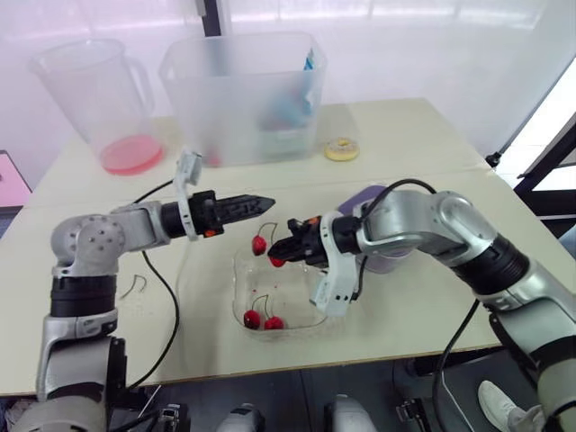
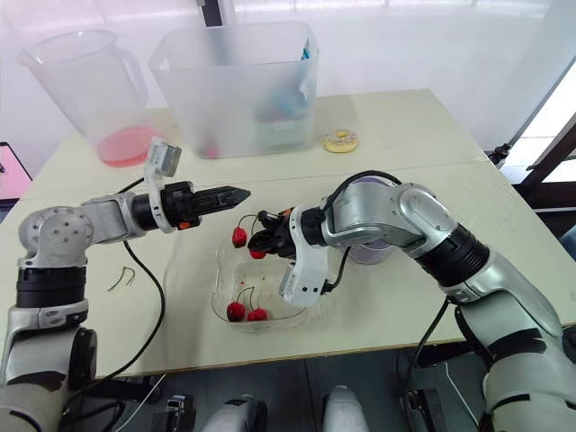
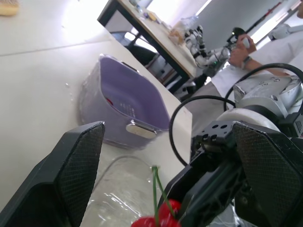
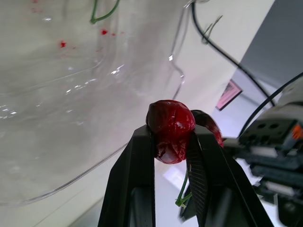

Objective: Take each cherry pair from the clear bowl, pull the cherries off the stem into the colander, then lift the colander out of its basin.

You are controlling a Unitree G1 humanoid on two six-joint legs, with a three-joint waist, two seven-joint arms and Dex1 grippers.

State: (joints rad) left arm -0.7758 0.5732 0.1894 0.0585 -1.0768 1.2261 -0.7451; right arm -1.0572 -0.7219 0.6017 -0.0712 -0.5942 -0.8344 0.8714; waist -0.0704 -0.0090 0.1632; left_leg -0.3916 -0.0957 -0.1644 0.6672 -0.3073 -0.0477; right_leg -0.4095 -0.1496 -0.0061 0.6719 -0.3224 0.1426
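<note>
While my right tool [image 4: 173,136] clamps one cherry [image 4: 170,124] of the pair, its stem [image 3: 156,189] points up toward my left tool [image 3: 166,128], spread apart just above it.

The right arm [image 1: 432,220] overhangs the colander [image 3: 118,101], blocking it from above.

Between the left tool's [image 3: 168,125] spread fingers, a cherry pair [image 3: 158,216] shows, the purple basin [image 3: 97,111] beyond.

The left arm [image 1: 90,247] and right arm [image 1: 441,225] wear silver-grey shells with black joint bands — screw heads dot the left elbow disc. Black cables [image 1: 167,301] loop off both, white brackets [image 1: 187,173] cap the wrists, and the left gripper [image 1: 267,202] has black, cross-hatched fingers [image 3: 80,170].
</note>
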